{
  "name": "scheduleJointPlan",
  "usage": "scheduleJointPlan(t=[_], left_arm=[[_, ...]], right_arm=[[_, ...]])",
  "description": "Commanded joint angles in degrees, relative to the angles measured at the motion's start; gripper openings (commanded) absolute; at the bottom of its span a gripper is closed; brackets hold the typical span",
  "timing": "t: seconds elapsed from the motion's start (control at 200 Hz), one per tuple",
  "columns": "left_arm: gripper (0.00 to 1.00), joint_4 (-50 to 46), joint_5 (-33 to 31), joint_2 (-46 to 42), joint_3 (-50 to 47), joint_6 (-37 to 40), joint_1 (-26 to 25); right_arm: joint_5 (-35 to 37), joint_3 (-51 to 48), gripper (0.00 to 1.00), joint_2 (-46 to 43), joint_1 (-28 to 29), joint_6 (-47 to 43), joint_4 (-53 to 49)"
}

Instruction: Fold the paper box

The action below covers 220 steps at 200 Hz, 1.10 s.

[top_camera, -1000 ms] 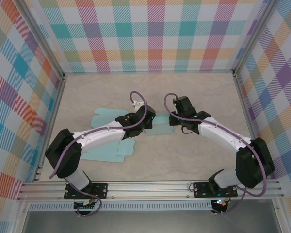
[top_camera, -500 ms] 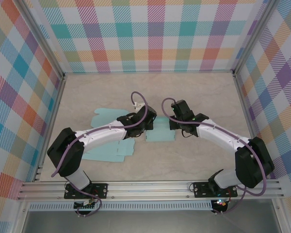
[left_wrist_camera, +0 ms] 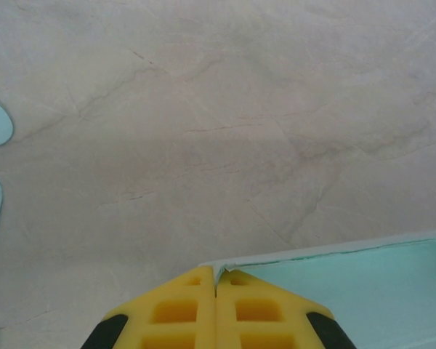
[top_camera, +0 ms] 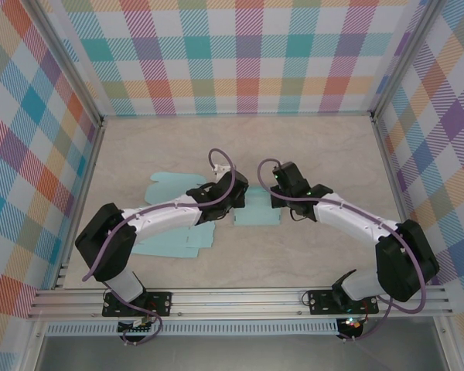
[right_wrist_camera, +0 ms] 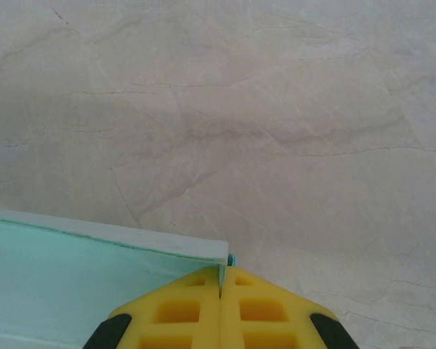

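The paper box [top_camera: 170,232] is a flat teal cut-out lying left of centre on the beige table, with rounded flaps [top_camera: 166,185] at the back. A separate teal panel [top_camera: 255,211] spans between my two grippers. My left gripper [top_camera: 236,202] is shut on that panel's left corner; in the left wrist view the yellow fingertips [left_wrist_camera: 216,275] pinch the paper edge, and the panel [left_wrist_camera: 349,291] runs off right. My right gripper [top_camera: 277,201] is shut on the right corner; its fingertips [right_wrist_camera: 220,270] clamp the edge of the panel [right_wrist_camera: 73,280].
Plaid walls [top_camera: 247,54] on an aluminium frame [top_camera: 89,178] enclose the table on three sides. A metal rail [top_camera: 240,301] carrying both arm bases runs along the near edge. Bare beige tabletop [top_camera: 332,154] lies behind and to the right of the grippers.
Both grippers have come down slightly, the right one also a little toward the near side. The teal panel between them now shows larger and lies further forward.
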Motion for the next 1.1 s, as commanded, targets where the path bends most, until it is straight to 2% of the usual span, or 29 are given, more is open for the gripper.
scheduleJointPlan(t=[0.0, 0.235, 0.56, 0.89, 1.095], left_arm=[[0.03, 15.1, 3.2, -2.9, -2.9, 2.1, -1.4], [0.0, 28.0, 0.7, -2.0, -7.3, 8.2, -1.5], [0.0, 42.4, -2.6, 3.1, -6.1, 20.2, -1.5], [0.0, 61.6, -0.3, 10.4, -11.3, 27.5, -1.6], [0.0, 63.4, -0.7, 12.1, -13.3, 29.7, -2.1]], right_arm=[[-2.6, -2.5, 0.0, -1.0, 2.3, -1.8, 6.8], [1.7, -5.2, 0.0, -1.3, 3.3, -5.1, 16.8], [6.1, -6.2, 0.0, 1.0, 3.3, -11.5, 29.6], [6.8, -12.8, 0.0, 3.3, 3.4, -13.3, 45.4], [7.2, -16.2, 0.0, 2.4, 3.4, -11.7, 46.6]])
